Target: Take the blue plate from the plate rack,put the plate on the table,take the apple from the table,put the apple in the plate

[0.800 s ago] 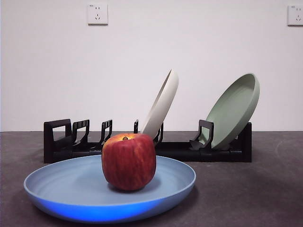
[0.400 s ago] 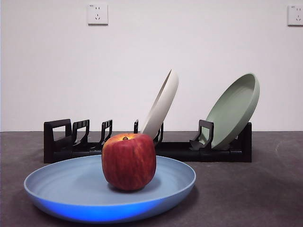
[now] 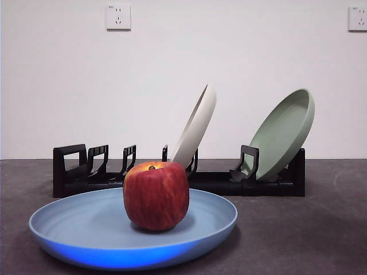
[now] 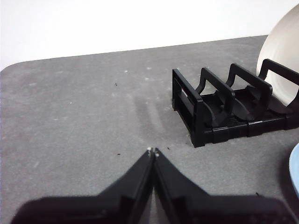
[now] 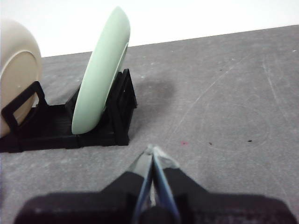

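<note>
While the apple [image 3: 156, 195] sits in the blue plate [image 3: 86, 229] before the plate rack [image 3: 80, 172], we see both our left gripper [image 4: 153, 150] and right gripper [image 5: 153, 150] pressed together, holding nothing.

The apple [image 3: 156, 195] sits in the middle of the blue plate [image 3: 86, 229], which lies flat on the table [image 3: 298, 235] nearest the front camera. Behind them the plate rack [image 3: 178, 177] runs across the table from left to right. In the rack a cream-white plate [image 3: 196, 126] leans near the centre, and a sage-green plate [image 3: 284, 133] leans at its right end. My left hand [image 4: 153, 152] and my right hand [image 5: 152, 151] hang over bare table, each off one end of the rack.
</note>
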You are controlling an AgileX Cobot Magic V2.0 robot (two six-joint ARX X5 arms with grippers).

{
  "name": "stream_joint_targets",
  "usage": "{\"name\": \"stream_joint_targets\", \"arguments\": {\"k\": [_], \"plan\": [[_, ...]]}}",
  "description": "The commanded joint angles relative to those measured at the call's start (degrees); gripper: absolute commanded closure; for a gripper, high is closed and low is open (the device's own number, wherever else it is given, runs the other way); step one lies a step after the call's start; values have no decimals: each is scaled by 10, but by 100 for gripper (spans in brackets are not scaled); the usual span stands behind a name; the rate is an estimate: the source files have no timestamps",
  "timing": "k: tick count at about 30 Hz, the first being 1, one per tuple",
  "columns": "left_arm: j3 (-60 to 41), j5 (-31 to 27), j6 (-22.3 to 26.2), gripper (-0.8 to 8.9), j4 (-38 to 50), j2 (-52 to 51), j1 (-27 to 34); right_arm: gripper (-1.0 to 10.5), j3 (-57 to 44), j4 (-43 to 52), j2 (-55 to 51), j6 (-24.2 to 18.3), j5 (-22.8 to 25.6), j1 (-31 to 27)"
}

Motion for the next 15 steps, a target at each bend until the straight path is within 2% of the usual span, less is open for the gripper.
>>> {"name": "stream_joint_targets", "arguments": {"k": [1, 15], "plan": [[-8, 0, 4, 817, 2, -1, 2, 946, -7, -1, 1, 9, 1, 0], [-8, 0, 4, 817, 2, -1, 2, 946, -7, -1, 1, 9, 2, 0]]}}
